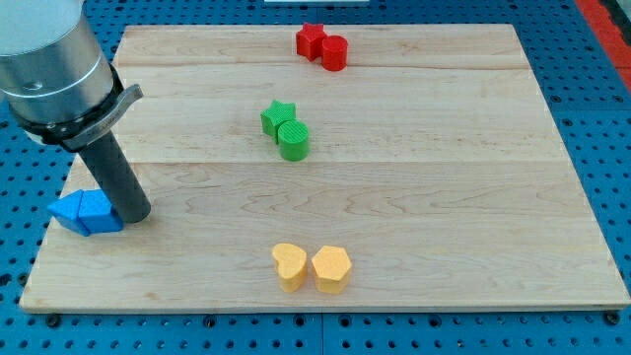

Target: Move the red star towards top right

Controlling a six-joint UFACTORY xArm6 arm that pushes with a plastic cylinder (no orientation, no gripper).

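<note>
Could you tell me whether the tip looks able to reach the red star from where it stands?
Probably yes: my tip sits by the blue block, and bare board lies between it and the red star.

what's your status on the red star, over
My tip at view's left, touching blue block. Red star untouched at top, red cylinder against its right.

board (444, 148): pale wood, smooth matt | rod (118, 182): dark, slight sheen | red star (312, 39): matt

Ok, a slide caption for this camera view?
My tip rests beside the blue block, far from the red star at the view's top.
</note>
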